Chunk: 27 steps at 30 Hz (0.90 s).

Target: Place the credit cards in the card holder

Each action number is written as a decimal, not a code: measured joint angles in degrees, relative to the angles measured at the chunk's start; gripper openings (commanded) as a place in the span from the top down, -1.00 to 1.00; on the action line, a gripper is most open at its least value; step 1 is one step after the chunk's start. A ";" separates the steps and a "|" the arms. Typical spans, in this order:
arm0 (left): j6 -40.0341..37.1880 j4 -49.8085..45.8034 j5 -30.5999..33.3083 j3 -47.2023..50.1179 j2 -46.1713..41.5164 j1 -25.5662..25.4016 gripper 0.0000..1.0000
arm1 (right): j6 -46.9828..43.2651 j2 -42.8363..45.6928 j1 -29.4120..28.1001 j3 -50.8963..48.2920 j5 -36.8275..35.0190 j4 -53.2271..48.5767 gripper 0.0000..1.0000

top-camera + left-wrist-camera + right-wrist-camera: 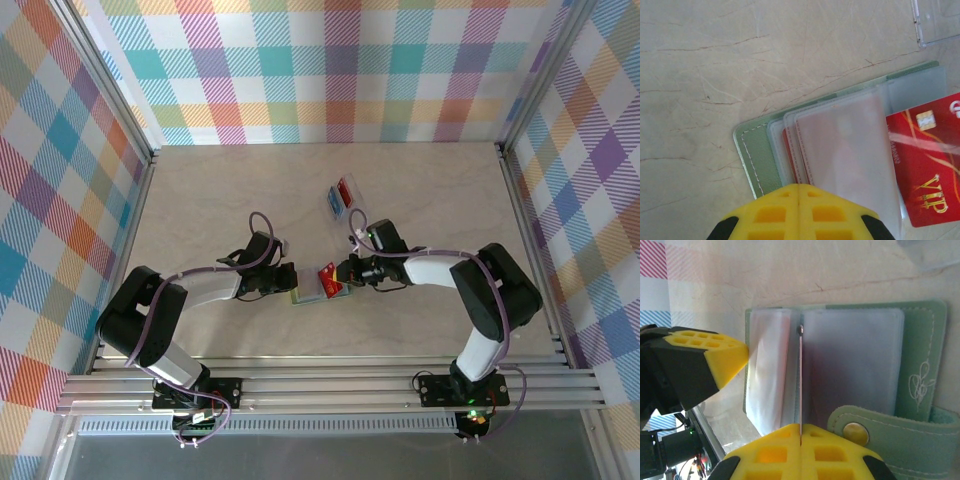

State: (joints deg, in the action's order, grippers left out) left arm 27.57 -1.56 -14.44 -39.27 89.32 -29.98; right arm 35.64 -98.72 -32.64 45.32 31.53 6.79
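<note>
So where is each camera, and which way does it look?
Top external: above, behind the arms, facing down at the table; both arms, left end effector, right end effector.
Left wrist: on the left arm, facing down past its yellow fingertips at the card holder and red card.
Right wrist: on the right arm, facing past its fingertips along the gripped red card, over the card holder.
Shared: both wrists see the card holder.

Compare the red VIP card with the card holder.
The red VIP card bears gold lettering; the card holder is pale green with clear sleeves. The card is smaller than the holder. The right hand pinches the card; the holder lies open. Both are flat.
</note>
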 measured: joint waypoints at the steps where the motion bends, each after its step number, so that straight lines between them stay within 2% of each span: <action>1: 0.00 0.00 0.00 0.00 0.00 0.00 0.92 | 0.00 -0.17 -0.17 0.00 0.24 0.00 1.00; 14: 0.00 0.00 0.00 0.00 0.00 0.00 0.93 | 0.39 0.13 -0.55 0.00 0.52 0.00 1.00; 27: 0.00 0.04 0.00 0.00 0.09 0.00 0.93 | -0.09 2.49 -2.62 0.13 -4.15 -3.87 1.00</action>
State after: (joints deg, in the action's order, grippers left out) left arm 27.57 -1.52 -14.44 -39.27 89.41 -29.98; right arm 35.55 -96.23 -35.27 45.45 27.38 2.92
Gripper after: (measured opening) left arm 0.051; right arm 0.051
